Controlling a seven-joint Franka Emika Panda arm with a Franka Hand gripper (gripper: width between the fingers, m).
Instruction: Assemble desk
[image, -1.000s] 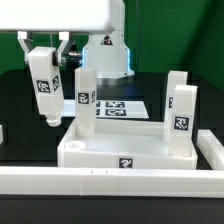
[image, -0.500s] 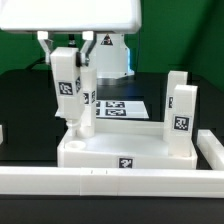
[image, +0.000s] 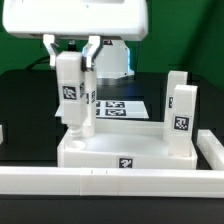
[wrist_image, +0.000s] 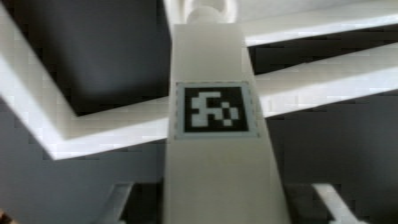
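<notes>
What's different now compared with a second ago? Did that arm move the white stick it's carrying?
Yes. The gripper, shut on a white leg, carried it toward the exterior view's right and over to the desk top's near corner, beside a leg already standing there. The grip never changed. The desk top, the other standing legs and the marker board stayed put.

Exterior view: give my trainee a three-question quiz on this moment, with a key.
1. True or false: the jaws hold a white square-section tagged leg upright.
2. How many legs already stand in the large white plastic tray-like desk top? A) one B) three C) none
3. Toward which side of the exterior view is the held leg's lower end: left or right?

Key: 1 true. 2 B: one beside the held leg, two on the right. 3 left.
</notes>
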